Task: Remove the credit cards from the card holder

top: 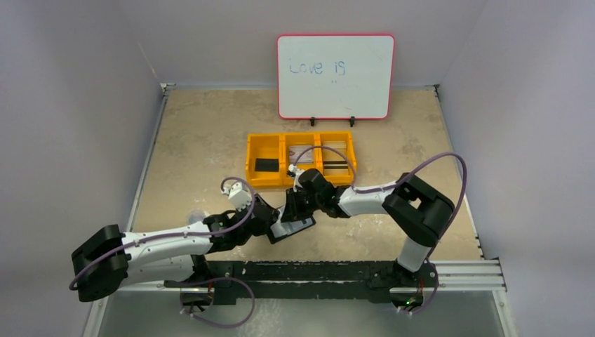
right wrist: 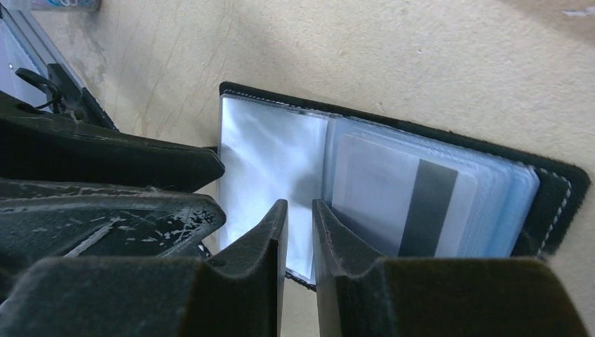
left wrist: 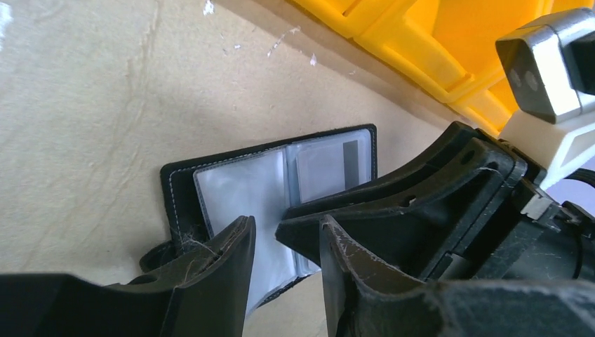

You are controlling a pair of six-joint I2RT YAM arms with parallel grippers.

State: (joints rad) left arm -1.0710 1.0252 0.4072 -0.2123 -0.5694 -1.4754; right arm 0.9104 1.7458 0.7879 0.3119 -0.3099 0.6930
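On the left gripper (left wrist: 286, 228) the jaws stand partly open over the near edge of the open card holder (left wrist: 238, 182), flat on the table (left wrist: 84, 105). On the right gripper (right wrist: 299, 210) the jaws, barely apart, sit at its fold beside a striped credit card (right wrist: 393, 203); whether they grip anything is unclear.

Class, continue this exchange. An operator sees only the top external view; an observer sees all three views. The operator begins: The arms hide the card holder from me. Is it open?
Observer: Yes. The card holder lies opened flat, clear pockets up.
Operator: Any cards inside?
Observer: At least one credit card, with a dark stripe, sits in a pocket.
Operator: Where is the right gripper?
Observer: The right gripper is at the holder's edge beside the fold, jaws narrowly apart; whether they pinch a pocket I cannot tell.
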